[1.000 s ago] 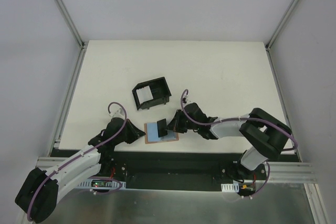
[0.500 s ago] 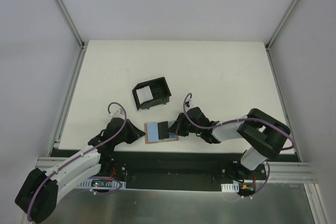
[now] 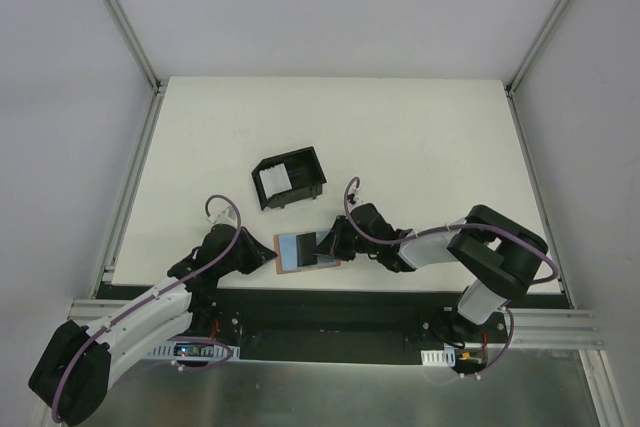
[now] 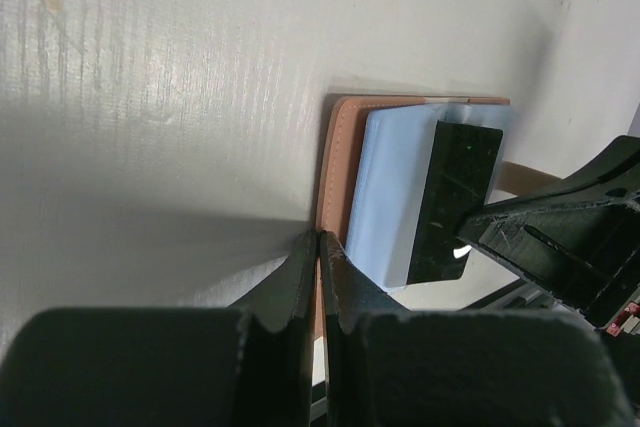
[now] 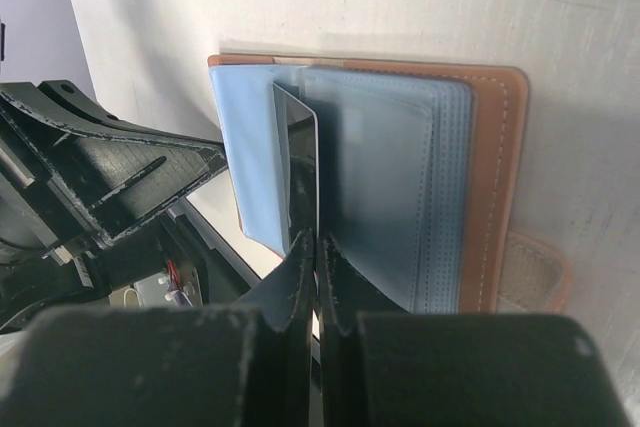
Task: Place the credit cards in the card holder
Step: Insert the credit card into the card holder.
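Note:
The card holder (image 3: 300, 265) lies open near the table's front edge: tan leather (image 5: 495, 177) around blue inner pockets (image 5: 400, 187). A light blue panel (image 4: 395, 182) covers its left half. My right gripper (image 3: 333, 244) (image 5: 317, 237) is shut on a dark credit card (image 3: 322, 241) (image 4: 455, 197) and holds it on edge, slanted over the pockets. In the right wrist view the card's thin edge (image 5: 298, 162) and dark face show. My left gripper (image 3: 268, 260) (image 4: 319, 235) is shut at the holder's left leather edge (image 4: 331, 177), and tan leather shows between its fingertips.
A black open-sided box (image 3: 290, 179) with something white inside stands behind the wallet, mid-table. The holder's snap tab (image 5: 532, 272) sticks out toward the right arm. The metal frame rail (image 3: 330, 299) runs just in front of the wallet.
My right gripper has shifted slightly and the dark card now slants lower over the open wallet. The left arm and the wallet have not moved.

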`<state>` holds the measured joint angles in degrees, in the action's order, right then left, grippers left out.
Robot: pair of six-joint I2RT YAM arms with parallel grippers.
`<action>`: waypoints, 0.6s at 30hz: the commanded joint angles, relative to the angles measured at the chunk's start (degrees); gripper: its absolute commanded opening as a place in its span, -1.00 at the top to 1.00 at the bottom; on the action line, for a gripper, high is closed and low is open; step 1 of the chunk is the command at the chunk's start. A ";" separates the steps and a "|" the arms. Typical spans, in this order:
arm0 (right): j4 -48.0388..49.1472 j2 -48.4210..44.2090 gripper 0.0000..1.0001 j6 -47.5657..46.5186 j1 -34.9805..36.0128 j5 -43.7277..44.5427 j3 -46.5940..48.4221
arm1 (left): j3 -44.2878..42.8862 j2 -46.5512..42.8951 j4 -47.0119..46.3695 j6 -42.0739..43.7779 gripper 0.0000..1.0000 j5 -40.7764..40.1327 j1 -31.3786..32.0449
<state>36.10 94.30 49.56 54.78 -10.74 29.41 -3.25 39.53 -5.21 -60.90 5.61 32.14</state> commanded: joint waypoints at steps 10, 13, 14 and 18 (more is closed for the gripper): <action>-6.48 3.95 0.99 -1.40 1.55 -3.85 6.27 | 1.05 0.20 -0.15 -0.44 1.00 -0.16 -0.68; -6.48 5.27 0.99 -1.40 2.08 -3.67 8.38 | 1.05 -0.06 -0.15 -0.71 1.00 -0.07 -0.68; -6.56 5.71 0.99 -1.57 2.43 -3.93 9.08 | 1.14 -0.24 -0.15 -0.79 1.00 -0.16 -0.68; -8.23 5.81 0.95 -2.54 2.61 -3.59 10.50 | 1.23 -0.68 -0.15 -0.80 1.00 -0.24 -0.68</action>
<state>30.63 99.88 48.93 56.55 -13.82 37.91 -3.25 39.35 -5.23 -61.14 5.56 32.14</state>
